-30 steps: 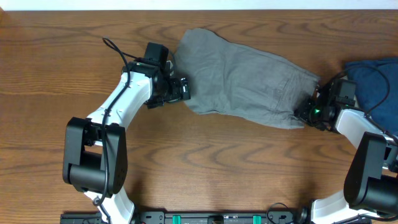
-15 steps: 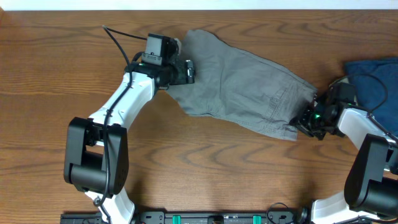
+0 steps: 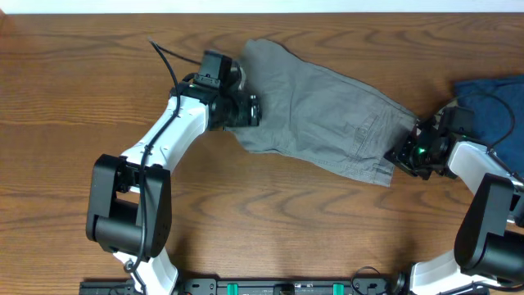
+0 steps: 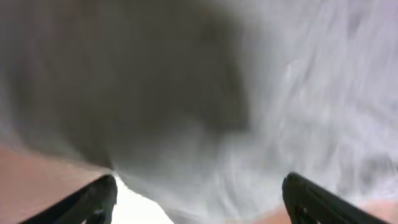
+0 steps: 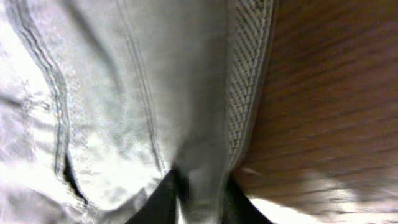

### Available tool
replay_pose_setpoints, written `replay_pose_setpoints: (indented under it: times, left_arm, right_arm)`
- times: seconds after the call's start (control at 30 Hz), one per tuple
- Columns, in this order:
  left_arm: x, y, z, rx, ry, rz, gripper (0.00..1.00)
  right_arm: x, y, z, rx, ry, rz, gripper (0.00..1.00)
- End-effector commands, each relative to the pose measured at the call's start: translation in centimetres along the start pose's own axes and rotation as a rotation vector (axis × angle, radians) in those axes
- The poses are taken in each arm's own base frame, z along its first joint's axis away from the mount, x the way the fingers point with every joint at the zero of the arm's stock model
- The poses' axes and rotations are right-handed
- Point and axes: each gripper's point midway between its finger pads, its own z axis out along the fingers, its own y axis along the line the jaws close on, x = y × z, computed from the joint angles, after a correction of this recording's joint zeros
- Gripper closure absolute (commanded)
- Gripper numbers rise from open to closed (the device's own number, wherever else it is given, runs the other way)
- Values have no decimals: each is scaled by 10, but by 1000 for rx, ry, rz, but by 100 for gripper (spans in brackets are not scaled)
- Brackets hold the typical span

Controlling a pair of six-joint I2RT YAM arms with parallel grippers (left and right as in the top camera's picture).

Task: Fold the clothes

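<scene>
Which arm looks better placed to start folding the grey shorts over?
The left arm, probably: its jaws are wide open over the edge of the grey shorts, ready to lift that end across. The right arm has its jaws slightly open at the opposite end, gripping nothing.

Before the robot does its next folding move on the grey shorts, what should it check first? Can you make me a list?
1. Right gripper pinching the shorts: not ok, its fingers are slightly open.
2. Left gripper open: ok, fingers wide apart.
3. Left gripper holding the shorts: not ok, it is at their left edge with nothing pinched.
4. Left fingers touching the cloth: cannot tell, that view is blurry.
5. Blue cloth apart from the shorts: ok.
6. Shorts all on the table: ok.
</scene>
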Motion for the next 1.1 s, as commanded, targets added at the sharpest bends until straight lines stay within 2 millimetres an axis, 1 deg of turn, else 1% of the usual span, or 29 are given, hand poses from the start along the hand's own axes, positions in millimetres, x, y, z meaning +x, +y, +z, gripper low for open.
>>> replay_pose_setpoints:
  times: [0.0, 0.03, 0.1, 0.13, 0.17, 0.2, 0.27, 0.37, 0.43, 0.53, 0.6, 0.63, 0.67, 0.7, 0.73, 0.77, 0.8, 0.83, 0.87, 0.9, 0.97, 1.07]
  left_arm:
    - [22, -18, 1, 103, 114, -113, 14]
    - [26, -19, 1, 98, 135, -152, 14]
    - [33, -21, 3, 90, 158, -206, 5]
    - [34, -24, 4, 89, 161, -226, 1]
    - [35, -27, 6, 89, 164, -250, 1]
    - [36, -29, 7, 89, 167, -267, 2]
    - [39, -33, 12, 83, 180, -319, 2]
    - [50, -36, 25, 57, 230, -449, 2]
    - [58, -38, 34, 44, 265, -513, 2]
    - [66, -39, 47, 18, 299, -587, 2]
    - [67, -38, 55, 14, 303, -605, 2]
    - [64, -38, 57, 21, 292, -594, 5]
    - [58, -36, 60, 22, 263, -570, 17]
    - [50, -30, 61, 11, 226, -546, 35]
    - [40, -22, 60, -9, 176, -517, 49]
    - [28, -11, 58, -33, 125, -492, 69]
    - [17, -1, 53, -61, 83, -472, 80]
    - [5, 9, 48, -88, 42, -447, 94]
    - [-10, 18, 39, -106, -1, -418, 94]
    - [-23, 23, 30, -106, -33, -394, 94]
    - [-53, 27, 5, -88, -105, -347, 94]
    - [-86, 29, -30, -72, -192, -298, 94]
  right_arm:
    - [10, -21, 9, 82, 37, 21, 94]
    - [14, -22, 9, 86, 51, 27, 98]
    - [24, -24, 8, 96, 91, 44, 98]
    - [29, -25, 7, 102, 111, 53, 93]
    - [37, -27, 6, 111, 141, 64, 84]
    - [39, -28, 5, 116, 152, 64, 81]
    - [42, -30, 3, 124, 164, 72, 78]
    - [37, -29, -4, 126, 159, 82, 77]
    - [30, -26, -13, 130, 143, 69, 76]
    - [16, -22, -34, 164, 95, 45, 75]
    - [5, -20, -50, 196, 53, 30, 73]
    - [2, -18, -57, 205, 36, 25, 73]
    - [-1, -15, -64, 207, 18, 6, 73]
    - [-5, -11, -70, 203, 3, -19, 73]
    - [-7, -9, -75, 200, -9, -31, 73]
    - [-8, -6, -80, 197, -22, -38, 74]
    - [-8, -5, -83, 195, -28, -40, 74]
    - [-7, -4, -85, 195, -31, -41, 74]
    - [-6, -3, -87, 195, -32, -41, 74]
    - [-5, -3, -88, 194, -32, -45, 75]
    - [-4, -3, -88, 195, -28, -44, 75]
    - [-5, -2, -88, 193, -32, -48, 78]
